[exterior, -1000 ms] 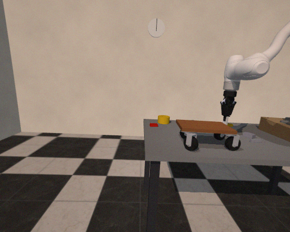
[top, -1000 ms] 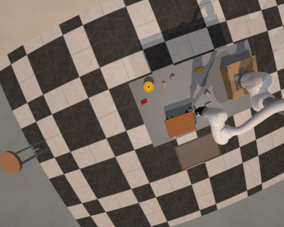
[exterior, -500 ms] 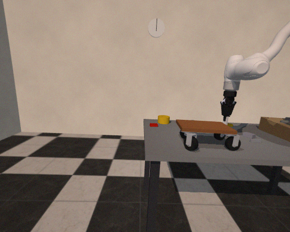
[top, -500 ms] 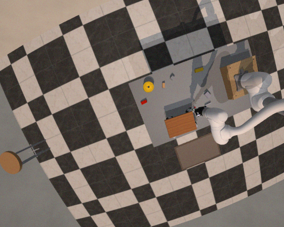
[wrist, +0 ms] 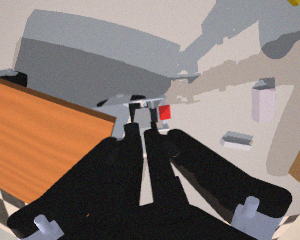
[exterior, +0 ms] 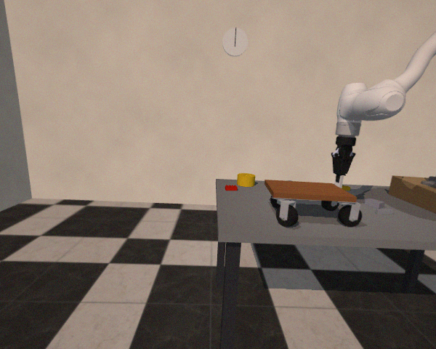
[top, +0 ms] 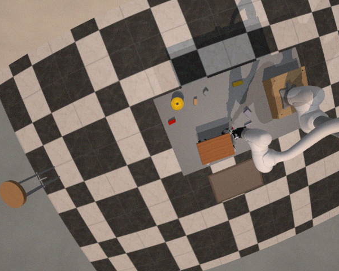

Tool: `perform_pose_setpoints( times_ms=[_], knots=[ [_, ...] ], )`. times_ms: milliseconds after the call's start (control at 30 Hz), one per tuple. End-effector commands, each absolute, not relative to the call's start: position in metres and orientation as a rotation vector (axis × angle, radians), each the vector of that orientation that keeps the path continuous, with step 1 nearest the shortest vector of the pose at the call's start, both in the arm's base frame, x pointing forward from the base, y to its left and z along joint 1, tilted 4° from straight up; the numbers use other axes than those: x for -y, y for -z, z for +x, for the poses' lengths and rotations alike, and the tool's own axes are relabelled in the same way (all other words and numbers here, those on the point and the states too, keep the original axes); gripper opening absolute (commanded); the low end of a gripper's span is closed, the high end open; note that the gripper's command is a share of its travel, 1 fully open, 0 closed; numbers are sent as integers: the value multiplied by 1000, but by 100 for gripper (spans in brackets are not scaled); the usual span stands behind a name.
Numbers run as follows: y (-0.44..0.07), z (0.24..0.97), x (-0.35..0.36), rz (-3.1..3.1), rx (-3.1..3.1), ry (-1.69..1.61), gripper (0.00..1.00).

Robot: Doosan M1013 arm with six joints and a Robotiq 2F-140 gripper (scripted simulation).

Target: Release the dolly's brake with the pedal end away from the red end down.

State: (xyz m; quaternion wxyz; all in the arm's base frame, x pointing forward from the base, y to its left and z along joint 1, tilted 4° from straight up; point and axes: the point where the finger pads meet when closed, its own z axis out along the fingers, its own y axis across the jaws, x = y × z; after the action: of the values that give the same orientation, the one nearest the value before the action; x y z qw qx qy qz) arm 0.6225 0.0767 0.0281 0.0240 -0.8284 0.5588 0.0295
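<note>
The dolly (exterior: 310, 190) has an orange-brown wooden deck on black casters and stands on the grey table; it also shows from above (top: 216, 148) and at the left of the wrist view (wrist: 37, 136). My gripper (exterior: 338, 182) is shut and empty, pointing down at the dolly's far right corner. In the wrist view the fingertips (wrist: 141, 122) sit just over the caster's grey brake pedal (wrist: 145, 102), whose red end (wrist: 164, 112) shows to the right of the fingers. I cannot tell whether the tips touch the pedal. The caster itself is mostly hidden by the deck and fingers.
On the table are a yellow cylinder (exterior: 245, 179), a small red block (exterior: 231, 187), a yellow bar (top: 237, 83), small grey blocks (exterior: 373, 203) and a wooden box (exterior: 421, 195) at the right. The table's front edge lies close to the dolly.
</note>
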Motion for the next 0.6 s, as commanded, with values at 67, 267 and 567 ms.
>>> perform_pose_setpoints(
  times_ms=[67, 267, 567],
  knots=[
    [-27, 622, -77, -2563, -1729, -91, 0],
    [-25, 622, -77, -2563, -1729, -91, 0],
    [-21, 622, -77, -2563, -1729, -91, 0]
  ],
)
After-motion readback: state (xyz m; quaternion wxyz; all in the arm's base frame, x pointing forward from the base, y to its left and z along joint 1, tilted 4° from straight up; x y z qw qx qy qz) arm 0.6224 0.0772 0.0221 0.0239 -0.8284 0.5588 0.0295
